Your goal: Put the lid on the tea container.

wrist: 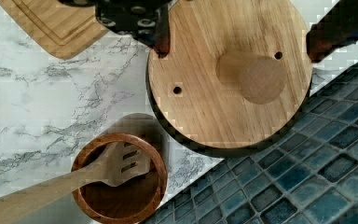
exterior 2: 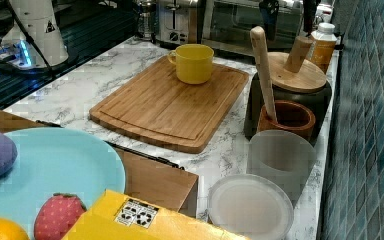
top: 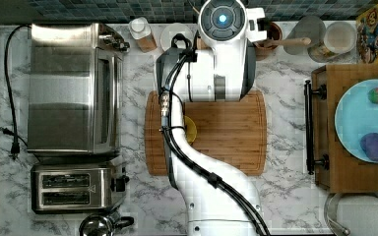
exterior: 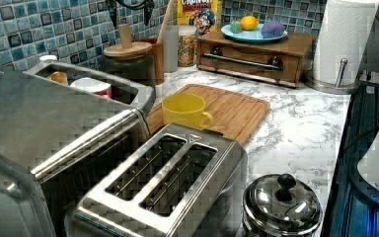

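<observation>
The lid [wrist: 223, 84] is a round wooden disc with a wooden knob [wrist: 251, 77]. It lies flat on the tea container [exterior 2: 290, 100], a black canister against the tiled wall, and covers its opening, so the contents are hidden. The left view shows the lid [exterior: 127, 49] capping the dark canister [exterior: 128, 69]. My gripper [wrist: 247, 39] hovers open above the lid, with one dark finger on each side of the knob and neither touching it. In the right view the gripper [exterior 2: 288, 20] hangs just above the knob [exterior 2: 297, 52].
A brown cup with a wooden spoon [wrist: 121, 175] stands right beside the canister. A yellow mug [exterior 2: 194, 62] sits on the wooden cutting board [exterior 2: 170, 107]. Frosted containers [exterior 2: 280, 157], a bottle [exterior 2: 322, 42], a toaster oven [top: 74, 88] and a toaster [top: 71, 189] crowd the counter.
</observation>
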You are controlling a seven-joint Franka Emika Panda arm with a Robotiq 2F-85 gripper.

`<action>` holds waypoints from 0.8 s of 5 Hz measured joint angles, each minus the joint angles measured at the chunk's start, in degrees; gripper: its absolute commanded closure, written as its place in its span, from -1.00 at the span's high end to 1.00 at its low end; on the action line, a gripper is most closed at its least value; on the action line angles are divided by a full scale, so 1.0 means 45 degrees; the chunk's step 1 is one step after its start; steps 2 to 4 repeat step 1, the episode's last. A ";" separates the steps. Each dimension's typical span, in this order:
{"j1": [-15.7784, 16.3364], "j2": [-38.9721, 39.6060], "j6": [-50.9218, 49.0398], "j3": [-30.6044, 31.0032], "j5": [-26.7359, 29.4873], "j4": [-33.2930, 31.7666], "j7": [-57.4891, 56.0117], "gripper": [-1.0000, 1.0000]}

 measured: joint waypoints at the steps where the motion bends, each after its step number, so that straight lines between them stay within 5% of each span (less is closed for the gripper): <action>1: 0.0024 0.0000 -0.0006 -0.0017 0.0000 0.0000 -0.0002 1.00; 4: 0.0024 0.0000 -0.0006 -0.0017 0.0000 0.0000 -0.0002 1.00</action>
